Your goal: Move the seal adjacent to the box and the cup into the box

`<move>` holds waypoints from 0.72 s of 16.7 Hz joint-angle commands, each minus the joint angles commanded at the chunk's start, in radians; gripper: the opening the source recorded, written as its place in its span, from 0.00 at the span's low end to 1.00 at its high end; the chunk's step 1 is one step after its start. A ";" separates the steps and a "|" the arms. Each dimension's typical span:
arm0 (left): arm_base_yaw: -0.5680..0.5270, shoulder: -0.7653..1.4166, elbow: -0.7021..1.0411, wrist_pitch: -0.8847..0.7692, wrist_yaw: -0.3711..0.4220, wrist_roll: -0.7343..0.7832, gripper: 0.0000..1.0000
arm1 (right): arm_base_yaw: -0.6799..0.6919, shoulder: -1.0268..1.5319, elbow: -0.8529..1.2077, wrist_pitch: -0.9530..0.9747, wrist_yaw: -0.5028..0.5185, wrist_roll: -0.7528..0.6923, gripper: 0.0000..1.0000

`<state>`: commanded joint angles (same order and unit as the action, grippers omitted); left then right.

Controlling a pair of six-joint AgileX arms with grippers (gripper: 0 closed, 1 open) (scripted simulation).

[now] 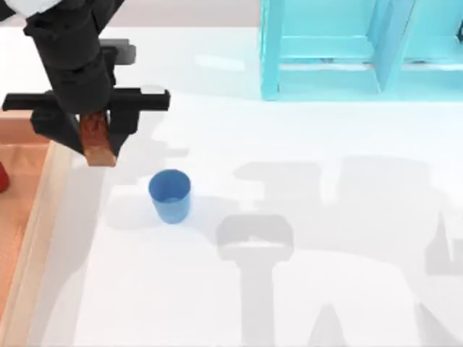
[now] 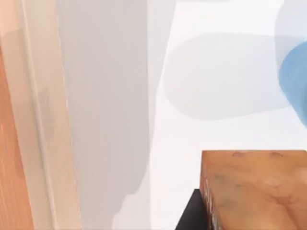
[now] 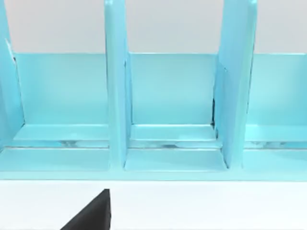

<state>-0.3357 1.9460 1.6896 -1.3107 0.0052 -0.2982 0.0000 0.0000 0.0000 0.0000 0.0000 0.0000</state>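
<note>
The left pincer (image 1: 98,123) is positioned above the white table (image 1: 304,217), just beside the right rim of the box (image 1: 32,217) and near that rim's far end. It is clenched on the seal (image 1: 98,141), which hangs between the black fingers (image 1: 123,123) with its reddish-brown body pointing down toward the table. The seal is held clear of the table surface, outside the box and close to the rim wall. In the left wrist view the seal (image 2: 254,189) appears as an orange-brown block with a black finger edge (image 2: 192,213) beside it, and the pale box rim (image 2: 43,120) runs alongside at some separation, with bare table (image 2: 182,134) between rim and seal. The cup (image 1: 171,195) stands upright on the table, outside the box, to the right of the rim and nearer the front of the table than the seal; it is apart from the pincer and touches nothing else. The cup (image 2: 297,86) is partly visible at the edge of the left wrist view. A small red item (image 1: 3,177) lies inside the box at the edge of the top view; its identity cannot be told. A cyan shelf (image 1: 362,50) stands at the far side of the table, well apart from the box. The right wrist view faces the shelf (image 3: 168,105) compartments, with one dark finger tip (image 3: 93,213) of the right pincer visible; whether that pincer is released or clenched cannot be told.
</note>
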 joint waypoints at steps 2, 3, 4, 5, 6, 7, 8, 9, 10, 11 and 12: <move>0.001 0.006 -0.033 0.038 0.001 0.001 0.00 | 0.000 0.000 0.000 0.000 0.000 0.000 1.00; 0.003 0.011 -0.057 0.067 0.001 0.000 0.00 | 0.000 0.000 0.000 0.000 0.000 0.000 1.00; 0.004 0.016 -0.084 0.101 0.001 0.000 0.00 | 0.000 0.000 0.000 0.000 0.000 0.000 1.00; 0.005 0.022 -0.114 0.140 0.001 0.000 0.00 | 0.000 0.000 0.000 0.000 0.000 0.000 1.00; 0.005 0.027 -0.146 0.178 0.001 0.001 0.00 | 0.000 0.000 0.000 0.000 0.000 0.000 1.00; 0.005 0.031 -0.174 0.209 0.001 0.002 0.00 | 0.000 0.000 0.000 0.000 0.000 0.000 1.00; 0.006 0.034 -0.194 0.230 0.001 0.002 0.00 | 0.000 0.000 0.000 0.000 0.000 0.000 1.00; 0.008 0.036 -0.204 0.240 0.001 0.002 0.00 | 0.000 0.000 0.000 0.000 0.000 0.000 1.00; 0.008 0.036 -0.205 0.241 0.001 0.002 0.00 | 0.000 0.000 0.000 0.000 0.000 0.000 1.00; 0.008 0.036 -0.205 0.241 0.001 0.002 0.00 | 0.000 0.000 0.000 0.000 0.000 0.000 1.00; 0.008 0.036 -0.205 0.241 0.001 0.002 0.00 | 0.000 0.000 0.000 0.000 0.000 0.000 1.00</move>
<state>-0.3280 1.9823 1.4842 -1.0696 0.0066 -0.2959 0.0000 0.0000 0.0000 0.0000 0.0000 0.0000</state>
